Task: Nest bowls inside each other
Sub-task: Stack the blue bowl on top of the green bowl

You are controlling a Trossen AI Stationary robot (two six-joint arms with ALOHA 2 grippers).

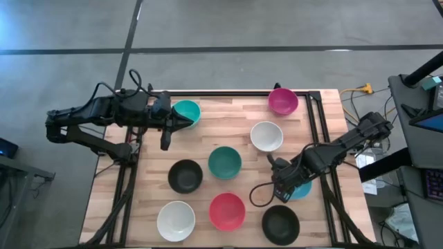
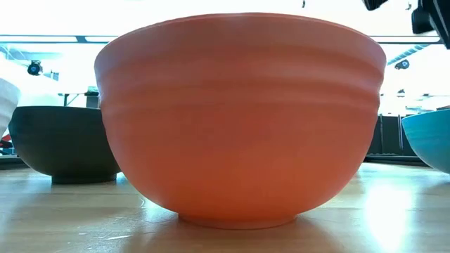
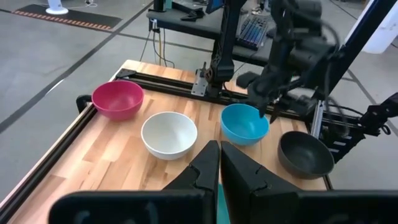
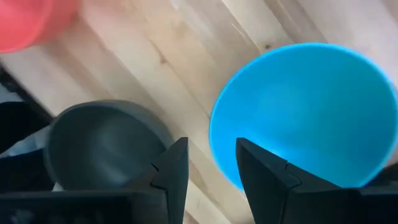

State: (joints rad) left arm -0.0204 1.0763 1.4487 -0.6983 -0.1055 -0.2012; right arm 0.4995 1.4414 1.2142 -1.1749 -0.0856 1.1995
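Nine bowls stand on the wooden table. In the high view my left gripper [image 1: 184, 122] reaches in from the left over a teal bowl [image 1: 188, 109] at the far left and is shut on nothing. My right gripper [image 1: 284, 181] hangs open over the blue bowl [image 1: 303, 189] near the right edge. In its wrist view one finger [image 4: 267, 177] stands over the blue bowl's hollow [image 4: 305, 112] and the other [image 4: 168, 171] outside the rim. The other bowls rest on their bases: magenta [image 1: 283, 101], white [image 1: 266, 136], teal [image 1: 225, 162], black [image 1: 185, 176], white [image 1: 176, 220], red [image 1: 227, 211], black [image 1: 280, 224]. My left gripper holds nothing between the two fingers, which come from the table's left and slant down. In the left wrist view only a teal sliver [image 3: 219, 200] shows behind the fingers. The bowl is not lifted.
Black rails [image 1: 320, 124] run along the table's left and right sides. Cables lie beyond the right edge [image 1: 360, 90]. In the low view the red bowl [image 2: 239, 119] fills the foreground, with a black bowl [image 2: 63, 144] behind it on the left.
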